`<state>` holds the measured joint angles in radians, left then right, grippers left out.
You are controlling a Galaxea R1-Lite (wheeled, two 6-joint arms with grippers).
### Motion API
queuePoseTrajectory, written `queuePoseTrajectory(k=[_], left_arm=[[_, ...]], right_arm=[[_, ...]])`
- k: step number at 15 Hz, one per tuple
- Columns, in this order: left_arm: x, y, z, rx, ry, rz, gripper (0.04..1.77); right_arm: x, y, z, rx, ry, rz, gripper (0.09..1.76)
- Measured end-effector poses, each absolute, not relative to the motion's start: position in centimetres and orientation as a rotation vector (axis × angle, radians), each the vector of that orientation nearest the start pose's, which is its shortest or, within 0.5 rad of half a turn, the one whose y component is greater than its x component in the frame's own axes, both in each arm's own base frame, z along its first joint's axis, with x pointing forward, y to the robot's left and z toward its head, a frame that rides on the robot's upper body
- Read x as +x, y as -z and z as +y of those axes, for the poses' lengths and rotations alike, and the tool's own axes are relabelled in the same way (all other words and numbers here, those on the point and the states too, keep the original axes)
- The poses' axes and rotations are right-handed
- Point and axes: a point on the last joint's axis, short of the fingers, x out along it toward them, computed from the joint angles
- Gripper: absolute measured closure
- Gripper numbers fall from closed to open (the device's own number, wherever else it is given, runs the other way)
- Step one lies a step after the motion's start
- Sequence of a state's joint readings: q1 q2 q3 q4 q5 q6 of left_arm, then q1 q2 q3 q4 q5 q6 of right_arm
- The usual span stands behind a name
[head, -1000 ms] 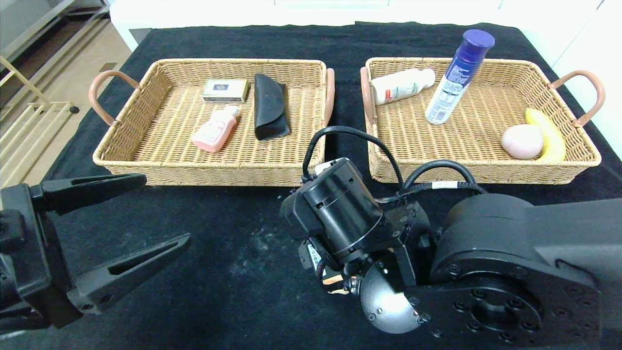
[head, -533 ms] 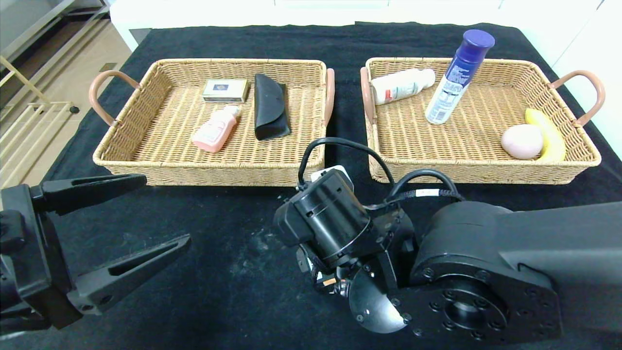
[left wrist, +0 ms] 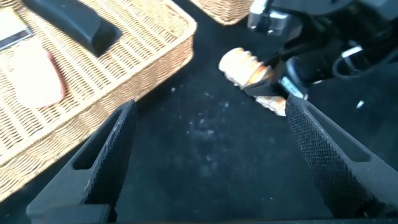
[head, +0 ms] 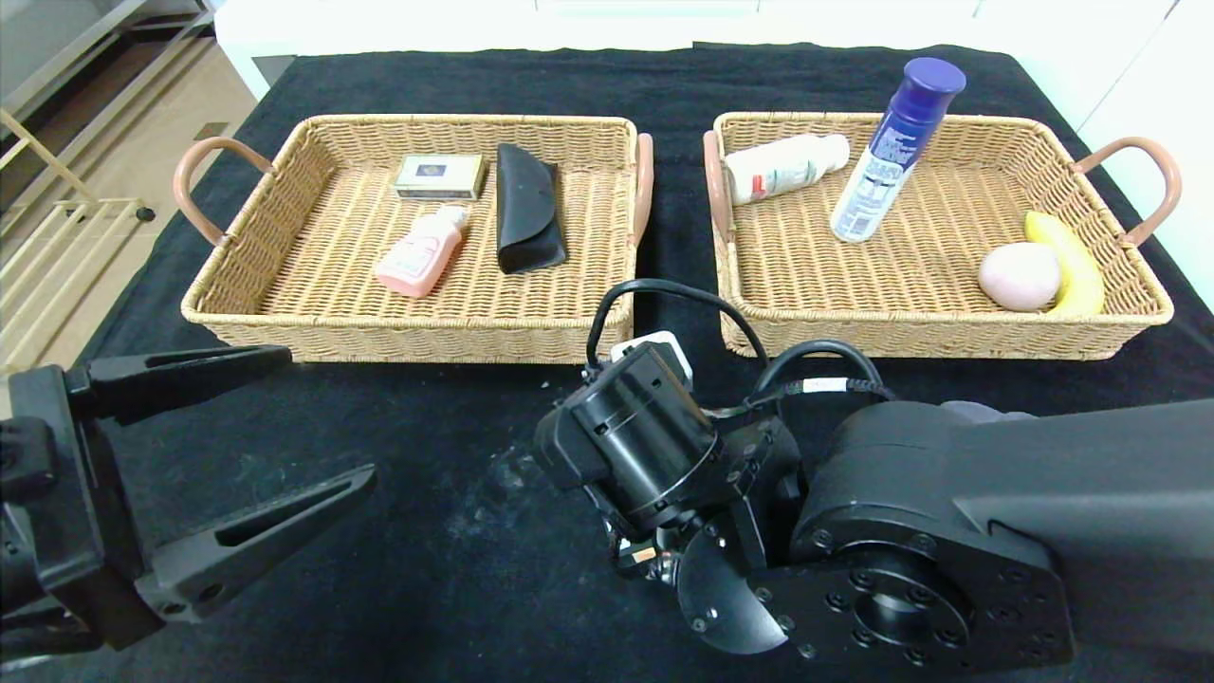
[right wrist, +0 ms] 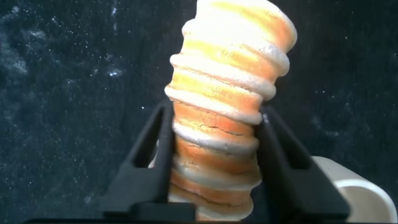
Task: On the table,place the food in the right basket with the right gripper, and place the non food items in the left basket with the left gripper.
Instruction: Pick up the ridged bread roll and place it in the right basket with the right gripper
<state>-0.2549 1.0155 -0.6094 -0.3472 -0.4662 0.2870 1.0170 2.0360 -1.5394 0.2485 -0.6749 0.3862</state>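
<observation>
Both fingers of the right gripper [right wrist: 211,155] press against the ridged bread roll [right wrist: 227,93] lying between them

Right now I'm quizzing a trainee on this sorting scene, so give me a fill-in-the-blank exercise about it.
1. The right gripper has its fingers on either side of a ridged ____.
2. The banana lies in the ____ basket.
3. The black pouch lies in the ____ basket.
4. The left gripper's jaws are ____.

Missing words: bread roll; right; left; open

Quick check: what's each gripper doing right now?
Left gripper: open, empty, near the table's front left.
Right gripper: jaws on both sides of the ridged bread roll on the table; firm grip cannot be told.
</observation>
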Motion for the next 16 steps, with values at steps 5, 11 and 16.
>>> queuePoseTrajectory(k=[5, 11, 16], left_arm=[[12.5, -24.8, -4.4, 0.268, 0.735, -0.039, 0.09], [12.5, -24.6, -4.4, 0.269, 0.734, -0.033, 0.09], [12.5, -24.7, -4.4, 0.269, 0.731, -0.04, 0.09]], right_arm=[[22.0, -18.4, 32.9, -0.189, -0.222, 0.546, 1.33], [22.0, -18.5, 33.0, -0.188, -0.223, 0.544, 1.39], [21.0, -19.9, 32.9, -0.164, -0.249, 0.52, 1.42]])
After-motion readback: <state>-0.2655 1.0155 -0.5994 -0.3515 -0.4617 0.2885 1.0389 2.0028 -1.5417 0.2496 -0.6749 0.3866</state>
